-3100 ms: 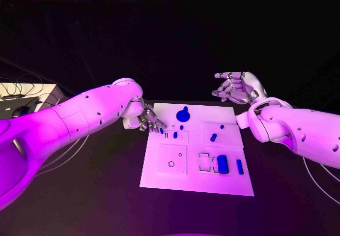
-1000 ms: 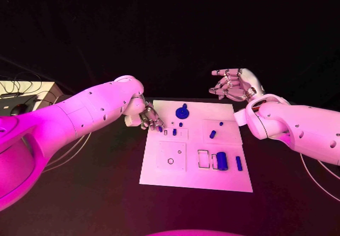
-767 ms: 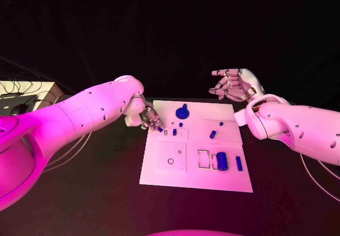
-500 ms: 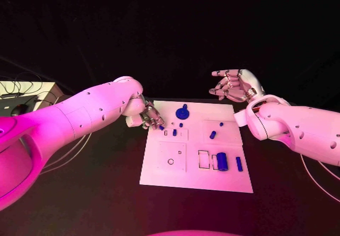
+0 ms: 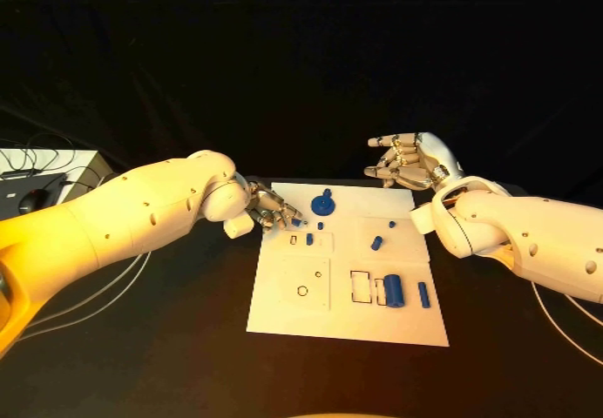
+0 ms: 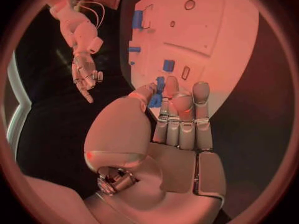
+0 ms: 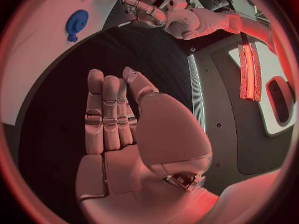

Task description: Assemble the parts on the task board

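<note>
Left hand point(image 5: 269, 209) sits at the left edge of the white rectangular task board point(image 5: 301, 318), fingertips pinching a small blue part point(image 6: 155, 100) just over the board's upper-left corner. Right hand point(image 5: 409, 160) hovers off the board past its far right corner, fingers loosely apart, holding nothing. Round blue knob piece point(image 5: 326, 205) stands near the far edge; blue cylinder point(image 5: 396, 291) lies by the right edge.

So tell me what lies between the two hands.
In the head view, the round blue part stands on the task board's far end between the left hand and right hand.
</note>
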You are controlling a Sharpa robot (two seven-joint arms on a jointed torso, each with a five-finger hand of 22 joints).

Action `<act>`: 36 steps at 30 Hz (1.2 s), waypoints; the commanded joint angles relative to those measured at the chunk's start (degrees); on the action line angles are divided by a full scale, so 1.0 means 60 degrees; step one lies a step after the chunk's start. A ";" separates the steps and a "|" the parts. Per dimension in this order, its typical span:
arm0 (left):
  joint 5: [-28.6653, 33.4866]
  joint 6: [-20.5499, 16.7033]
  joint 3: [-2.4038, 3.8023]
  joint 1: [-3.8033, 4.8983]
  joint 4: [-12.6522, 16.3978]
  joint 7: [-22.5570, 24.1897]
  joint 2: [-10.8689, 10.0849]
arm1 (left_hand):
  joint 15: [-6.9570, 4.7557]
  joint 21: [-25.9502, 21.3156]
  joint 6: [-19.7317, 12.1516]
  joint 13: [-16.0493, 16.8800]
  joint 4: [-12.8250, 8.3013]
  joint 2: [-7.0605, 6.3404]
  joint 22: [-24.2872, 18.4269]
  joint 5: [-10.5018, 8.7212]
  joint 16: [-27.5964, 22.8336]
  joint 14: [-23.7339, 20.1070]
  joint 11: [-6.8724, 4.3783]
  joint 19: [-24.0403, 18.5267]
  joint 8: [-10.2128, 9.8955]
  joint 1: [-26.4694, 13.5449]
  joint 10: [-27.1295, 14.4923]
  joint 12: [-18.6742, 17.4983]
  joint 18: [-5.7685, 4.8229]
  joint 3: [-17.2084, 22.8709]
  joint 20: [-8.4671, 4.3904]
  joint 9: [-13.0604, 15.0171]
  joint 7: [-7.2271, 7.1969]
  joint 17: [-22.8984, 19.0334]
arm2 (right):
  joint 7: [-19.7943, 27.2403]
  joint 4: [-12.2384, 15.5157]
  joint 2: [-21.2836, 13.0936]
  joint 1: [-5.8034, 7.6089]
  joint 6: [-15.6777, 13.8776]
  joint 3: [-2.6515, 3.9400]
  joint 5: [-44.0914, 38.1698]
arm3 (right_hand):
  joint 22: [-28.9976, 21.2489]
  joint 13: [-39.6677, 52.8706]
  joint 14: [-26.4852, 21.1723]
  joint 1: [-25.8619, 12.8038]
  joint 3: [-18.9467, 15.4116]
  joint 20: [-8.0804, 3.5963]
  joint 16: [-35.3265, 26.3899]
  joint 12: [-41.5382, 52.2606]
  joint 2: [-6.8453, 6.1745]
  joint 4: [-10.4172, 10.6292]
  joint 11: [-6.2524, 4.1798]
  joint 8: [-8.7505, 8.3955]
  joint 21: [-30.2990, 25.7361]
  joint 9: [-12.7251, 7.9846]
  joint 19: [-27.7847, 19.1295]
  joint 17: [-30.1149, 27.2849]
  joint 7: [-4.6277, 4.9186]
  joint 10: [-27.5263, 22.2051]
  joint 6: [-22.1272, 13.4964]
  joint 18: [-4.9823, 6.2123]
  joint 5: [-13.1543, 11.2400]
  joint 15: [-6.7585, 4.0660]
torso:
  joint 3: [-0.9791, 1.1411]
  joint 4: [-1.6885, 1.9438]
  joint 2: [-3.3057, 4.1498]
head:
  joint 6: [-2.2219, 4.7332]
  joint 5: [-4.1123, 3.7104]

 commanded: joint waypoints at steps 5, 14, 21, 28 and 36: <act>0.3173 -0.3146 0.0030 -0.0468 0.1504 0.3161 -0.1043 | -0.0110 0.0201 0.0480 0.0590 -0.0955 0.0180 0.0235 -0.0044 0.0441 0.0126 -0.0213 0.0209 -0.0505 0.0549 -0.0047 0.1148 -0.0103 -0.0029 -0.0091 -0.0857 -0.0116 0.0376 | -0.1698 0.0599 -0.0081 -0.0092 0.0025 -0.0019 -0.1679 | 0.0204 0.0819 0.0516 -0.0373 -0.0457 -0.0190 0.0840 0.0874 0.0063 0.0154 -0.0312 0.0221 0.0418 -0.0003 0.0599 0.0414 0.0026 0.0148 0.1178 0.0136 0.0000 -0.0199 | -0.0007 0.0032 -0.0030 | 0.0167 0.0004; 0.4334 -0.4523 0.0079 -0.1117 0.3054 0.4553 -0.2070 | -0.0166 0.0394 0.1019 0.0568 -0.0876 0.0301 0.0439 -0.0064 0.0551 0.0198 -0.0284 0.0374 -0.1062 0.0691 -0.0060 0.1516 -0.0135 -0.0455 -0.0131 -0.1788 -0.0149 0.0523 | -0.3419 0.1191 0.0084 -0.0266 -0.0110 -0.0071 -0.3916 | 0.0345 0.1802 0.0996 -0.0635 -0.0645 -0.0413 0.1480 0.1361 0.0103 0.0269 -0.0534 0.0200 0.1865 -0.0006 0.1007 0.0747 -0.0244 0.0489 0.1939 0.0033 -0.0254 -0.0401 | -0.0031 0.0061 -0.0111 | 0.0216 -0.0044; 0.4644 -0.4942 0.0100 -0.1498 0.3438 0.4860 -0.2234 | -0.0165 0.0371 0.1090 0.0560 -0.0886 0.0302 0.0419 -0.0070 0.0528 0.0197 -0.0285 0.0357 -0.1104 0.0744 -0.0084 0.1587 -0.0119 -0.0530 -0.0123 -0.2033 -0.0151 0.0506 | -0.4007 0.1535 0.0362 -0.0466 -0.0270 -0.0089 -0.4790 | 0.0472 0.2483 0.1083 -0.0795 -0.0755 -0.0448 0.1730 0.1321 -0.0041 0.0450 -0.0534 -0.0009 0.3191 0.0000 0.0983 0.0906 -0.0260 0.0637 0.2042 -0.0023 -0.0313 -0.0417 | -0.0053 0.0072 -0.0121 | 0.0280 -0.0060; 0.4780 -0.5191 0.0107 -0.1650 0.3573 0.5001 -0.2228 | -0.0160 0.0330 0.1135 0.0569 -0.0997 0.0255 0.0381 -0.0060 0.0462 0.0188 -0.0270 0.0336 -0.1058 0.0835 -0.0121 0.1639 -0.0109 -0.0655 -0.0116 -0.2184 -0.0135 0.0435 | -0.4368 0.1501 0.0696 -0.0618 -0.0644 -0.0094 -0.5282 | 0.0456 0.2973 0.1028 -0.0870 -0.0875 -0.0383 0.1814 0.1171 -0.0289 0.0749 -0.0479 -0.0052 0.3570 0.0006 0.0796 0.0932 -0.0214 0.0631 0.1859 0.0046 -0.0332 -0.0367 | -0.0043 0.0057 -0.0109 | 0.0351 -0.0042; 0.4914 -0.5338 0.0115 -0.1706 0.3668 0.5154 -0.2203 | -0.0156 0.0304 0.1140 0.0594 -0.1022 0.0270 0.0357 -0.0054 0.0441 0.0188 -0.0266 0.0328 -0.0992 0.0801 -0.0130 0.1674 -0.0093 -0.0730 -0.0100 -0.2192 -0.0158 0.0414 | -0.4675 0.1274 0.1145 -0.0816 -0.0882 -0.0097 -0.5630 | 0.0481 0.3361 0.1025 -0.0934 -0.0882 -0.0375 0.1930 0.1128 -0.0451 0.0976 -0.0481 -0.0001 0.3998 0.0008 0.0745 0.0941 -0.0240 0.0660 0.1882 0.0054 -0.0350 -0.0366 | -0.0034 0.0074 -0.0107 | 0.0348 -0.0064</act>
